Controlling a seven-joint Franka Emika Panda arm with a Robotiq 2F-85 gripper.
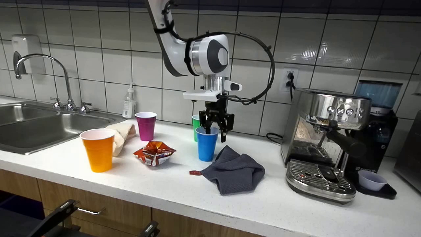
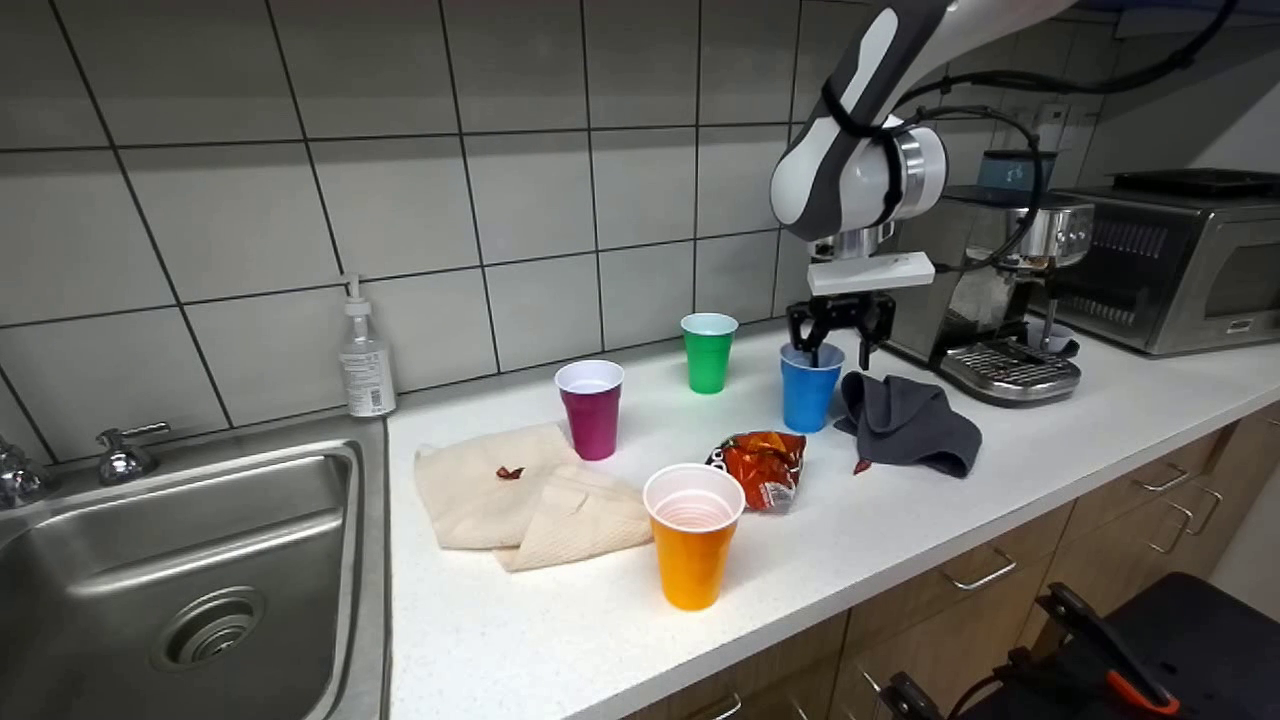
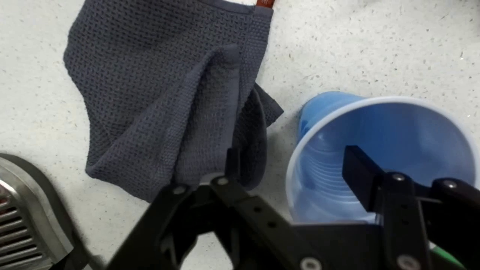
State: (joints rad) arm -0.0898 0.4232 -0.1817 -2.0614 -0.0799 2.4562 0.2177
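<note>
Straddling the wall of the blue cup (image 1: 206, 149), upright at center frame in an exterior view, with the gripper (image 1: 215, 135) spread wide, one finger inside, one outside. Apparently standing placed but not yet gripping; leaving the cup unlifted on the counter (image 1: 184, 187). Exposing the cup's interior at right in the wrist view. Showing the green cup (image 2: 708, 360) whole near center in an exterior view, just a sliver in the wrist view.

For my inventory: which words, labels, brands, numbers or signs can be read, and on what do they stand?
Nothing reads with certainty.
Black grinder: perhaps "BARATZA", blurred.
Snack bag: lettering too blurred.
Pump bottle: label too small.
Red cloth tag: marks unreadable.
Steel oven: badge too small.
Black handle: white mark, too blurred.
</note>
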